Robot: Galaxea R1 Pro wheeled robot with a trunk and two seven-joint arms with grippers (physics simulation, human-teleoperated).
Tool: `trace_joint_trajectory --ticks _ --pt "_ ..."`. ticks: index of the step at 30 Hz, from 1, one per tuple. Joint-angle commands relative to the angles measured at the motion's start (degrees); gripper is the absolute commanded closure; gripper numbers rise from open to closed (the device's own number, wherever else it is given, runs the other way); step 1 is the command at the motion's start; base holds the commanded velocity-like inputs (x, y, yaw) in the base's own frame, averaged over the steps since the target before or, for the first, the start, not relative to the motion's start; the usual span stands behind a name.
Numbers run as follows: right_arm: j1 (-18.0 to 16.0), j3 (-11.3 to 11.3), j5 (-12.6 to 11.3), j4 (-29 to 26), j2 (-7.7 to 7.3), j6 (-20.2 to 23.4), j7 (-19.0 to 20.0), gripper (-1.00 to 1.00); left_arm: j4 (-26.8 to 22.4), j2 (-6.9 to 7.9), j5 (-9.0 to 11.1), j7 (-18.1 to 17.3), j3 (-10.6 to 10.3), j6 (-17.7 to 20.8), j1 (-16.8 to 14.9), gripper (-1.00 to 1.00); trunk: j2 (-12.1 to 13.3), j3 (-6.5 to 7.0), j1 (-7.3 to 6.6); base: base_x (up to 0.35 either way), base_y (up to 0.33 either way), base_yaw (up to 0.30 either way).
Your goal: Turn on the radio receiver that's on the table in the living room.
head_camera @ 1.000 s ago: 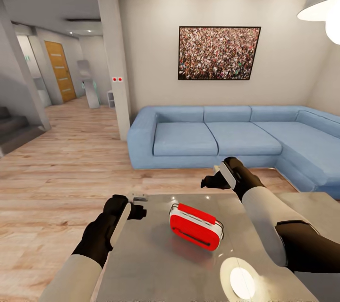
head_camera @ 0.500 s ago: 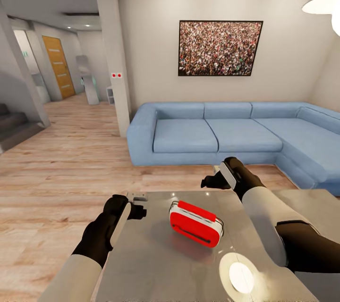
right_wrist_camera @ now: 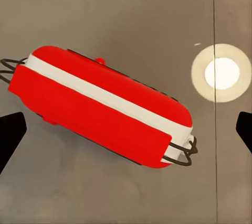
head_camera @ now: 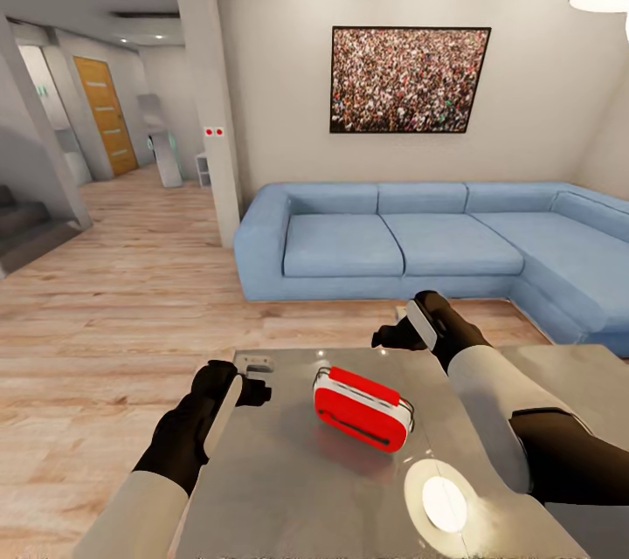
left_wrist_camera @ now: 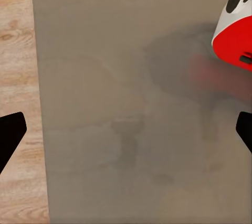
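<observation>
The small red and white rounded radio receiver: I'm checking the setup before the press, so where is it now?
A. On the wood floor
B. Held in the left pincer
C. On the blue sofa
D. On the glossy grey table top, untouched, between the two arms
D: the small red and white rounded radio receiver lies on the glossy grey table, with the left pincer and right pincer both apart from it.

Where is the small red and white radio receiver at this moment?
In the head view, the small red and white radio receiver lies on the glossy grey coffee table, between the left gripper and right gripper.
</observation>
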Motion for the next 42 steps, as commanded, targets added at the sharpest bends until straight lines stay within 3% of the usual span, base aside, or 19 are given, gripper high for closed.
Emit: trace_joint_trajectory --ticks 1,42 --pt "0.00 0.00 0.00 0.00 -0.01 0.00 0.00 -1.00 0.01 0.00 0.00 0.00 0.00 -0.01 0.00 -1.00 0.00 -0.09 0.00 0.000 0.000 0.000" --pt "0.00 0.00 0.01 -0.09 -0.18 0.00 0.00 -1.00 0.20 0.00 0.00 0.00 -0.08 -0.03 0.00 -1.00 0.00 -3.83 0.00 0.000 0.000 0.000"
